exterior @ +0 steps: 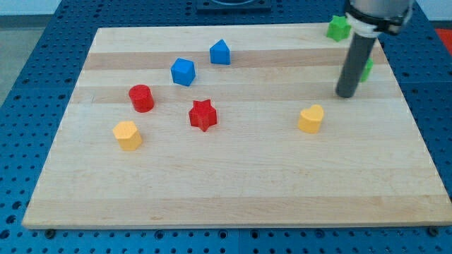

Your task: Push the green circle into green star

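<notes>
The green star [338, 28] lies at the board's top right corner. The green circle [367, 69] is just below it near the right edge, mostly hidden behind my rod; only a green sliver shows. My tip [345, 94] rests on the board at the circle's lower left, touching or very near it, and below the star.
A yellow heart [311, 118] lies below-left of my tip. A red star [203, 115], a red cylinder [141, 97] and a yellow hexagon [128, 135] sit at the left. Two blue blocks [183, 72] [220, 52] lie at upper middle. The wooden board [233, 190] ends close at the right.
</notes>
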